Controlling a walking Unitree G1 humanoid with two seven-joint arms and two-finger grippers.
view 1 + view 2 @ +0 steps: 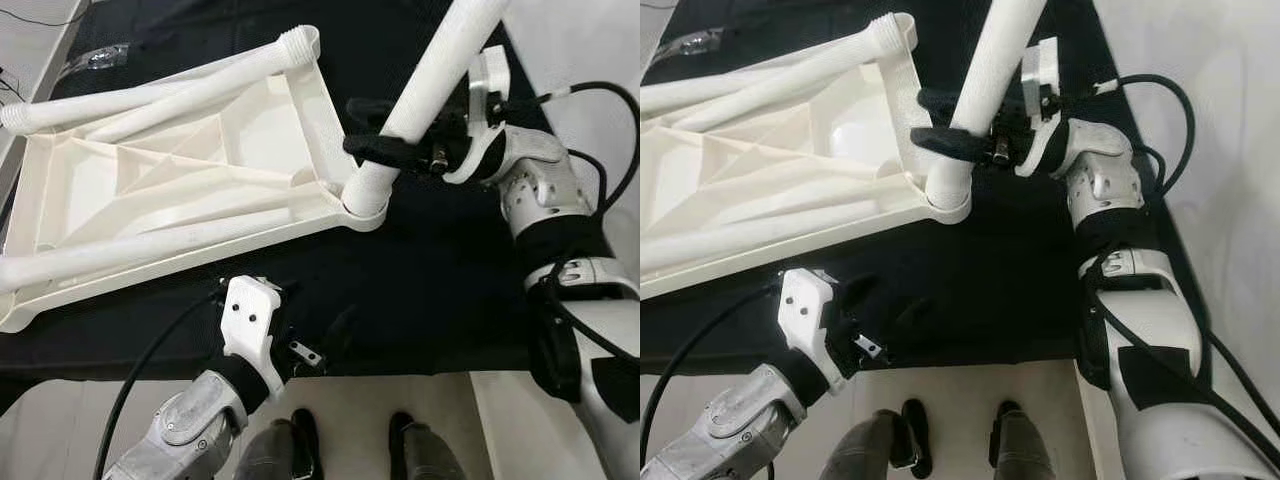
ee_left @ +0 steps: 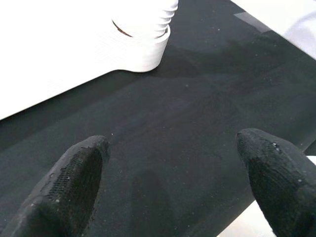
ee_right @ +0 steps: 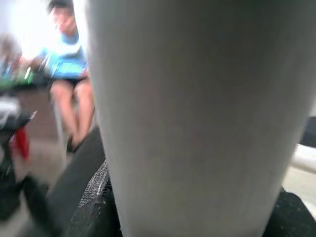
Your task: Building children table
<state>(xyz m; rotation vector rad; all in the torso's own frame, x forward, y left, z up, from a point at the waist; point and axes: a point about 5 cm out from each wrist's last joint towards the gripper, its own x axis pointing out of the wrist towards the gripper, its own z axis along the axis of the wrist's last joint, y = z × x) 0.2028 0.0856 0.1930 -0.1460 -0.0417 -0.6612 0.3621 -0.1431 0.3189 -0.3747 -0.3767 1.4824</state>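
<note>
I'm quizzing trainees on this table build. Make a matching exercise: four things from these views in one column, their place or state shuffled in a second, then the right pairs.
Things:
1. upright leg
2. tabletop
3. left gripper
4. right gripper

States:
A. open above the black cloth
B. lying underside up
C. standing in a corner socket
D. shut around a white tube

Pairs: 1-C, 2-B, 3-A, 4-D

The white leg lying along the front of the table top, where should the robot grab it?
Around its round middle, from above, fingers straddling it front and back. It lies flat on the upside-down table top, so only its upper curve is free. The left gripper hovers open just in front; the right gripper already holds the standing leg.
</note>
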